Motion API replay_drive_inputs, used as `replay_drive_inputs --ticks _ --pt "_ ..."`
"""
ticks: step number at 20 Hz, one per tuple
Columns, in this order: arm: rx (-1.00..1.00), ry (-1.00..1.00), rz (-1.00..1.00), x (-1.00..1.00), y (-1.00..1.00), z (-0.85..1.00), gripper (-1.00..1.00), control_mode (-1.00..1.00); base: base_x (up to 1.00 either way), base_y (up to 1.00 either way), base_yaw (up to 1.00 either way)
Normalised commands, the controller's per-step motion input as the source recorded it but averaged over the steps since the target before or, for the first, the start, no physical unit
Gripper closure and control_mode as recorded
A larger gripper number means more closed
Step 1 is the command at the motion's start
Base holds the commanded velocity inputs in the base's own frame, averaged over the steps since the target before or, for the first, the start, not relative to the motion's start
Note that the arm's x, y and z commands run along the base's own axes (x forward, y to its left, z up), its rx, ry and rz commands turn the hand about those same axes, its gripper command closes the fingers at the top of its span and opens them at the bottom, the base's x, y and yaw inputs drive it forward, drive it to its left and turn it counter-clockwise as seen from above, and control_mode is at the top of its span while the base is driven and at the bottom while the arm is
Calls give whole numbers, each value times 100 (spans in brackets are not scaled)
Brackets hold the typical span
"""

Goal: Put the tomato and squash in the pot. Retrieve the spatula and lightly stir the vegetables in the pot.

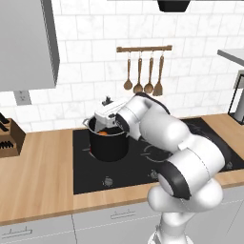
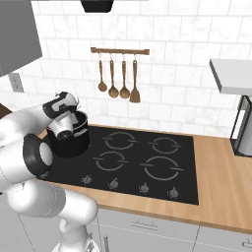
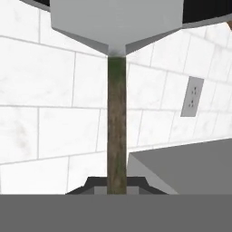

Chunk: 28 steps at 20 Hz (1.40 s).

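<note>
Cooktop [image 1: 143, 157] black, set in wooden counter [image 1: 38, 176], white tile wall | we see pot [image 1: 108, 145] on rear left burner | gripper [image 3: 117, 186] above pot, clamped on spatula [image 3: 116, 54] handle, blade pointing away from the hand

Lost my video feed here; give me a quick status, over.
Gripper shut on spatula handle, blade pointing away from hand. Hand over the pot on the stove; something orange inside. Nothing in the way.

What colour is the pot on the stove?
Black with a grey rim: the pot, best in the left base view.
</note>
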Motion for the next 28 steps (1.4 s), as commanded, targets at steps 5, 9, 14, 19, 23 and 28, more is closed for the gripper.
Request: replay_drive_inputs --ticks 5,9,14,19,23,28 --pt "0 0 0 0 0 -21 100 -100 0 0 0" --pt "0 0 0 0 0 -11 100 -100 0 0 0" --pt "0 0 0 0 0 0 100 -100 0 0 0" --pt "0 7 0 -15 0 0 100 -100 0 0 0" --pt "0 11 -1 -27 0 0 100 -100 0 0 0" --pt "0 14 -3 -24 0 0 100 -100 0 0 0"
